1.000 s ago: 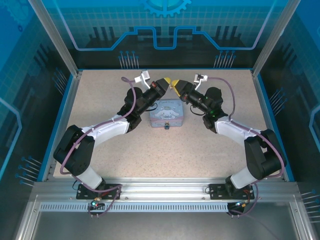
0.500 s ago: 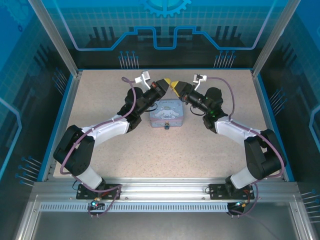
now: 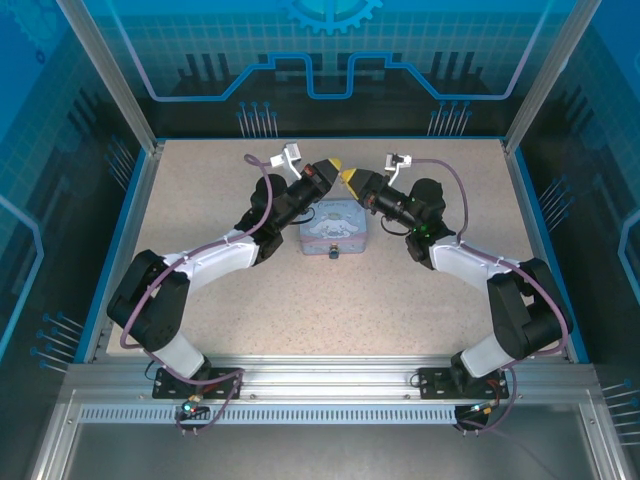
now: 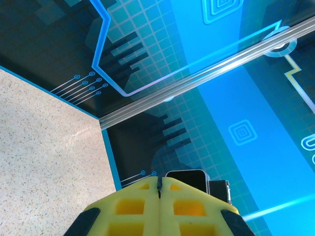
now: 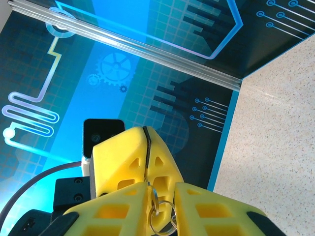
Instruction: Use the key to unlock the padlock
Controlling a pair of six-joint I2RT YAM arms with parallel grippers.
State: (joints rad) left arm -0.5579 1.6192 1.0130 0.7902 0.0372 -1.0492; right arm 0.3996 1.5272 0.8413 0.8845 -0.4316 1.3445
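The key (image 5: 146, 147) is a thin dark strip pinched in the seam of my left gripper (image 5: 144, 129), which is shut on it. From the key hang silver key rings (image 5: 165, 219). They sit between the fingers of my right gripper (image 5: 162, 187), whose jaws have closed in on both sides of them. In the top view both grippers meet tip to tip above the back of the tin, with the left gripper (image 3: 333, 164) just beyond the right gripper (image 3: 347, 177). The padlock (image 3: 333, 253) lies on the table at the tin's near edge. The left wrist view shows the key's (image 4: 159, 189) edge between shut yellow fingers.
The pale blue cartoon-printed tin (image 3: 332, 228) sits mid-table under the two wrists. A blue-edged wall (image 3: 330, 100) stands close behind the grippers. Speckled tabletop (image 3: 330, 310) lies open in front of the tin and to both sides.
My right gripper has narrowed its jaws around the key rings and shifted slightly toward the left gripper. The left arm holds still with the key.
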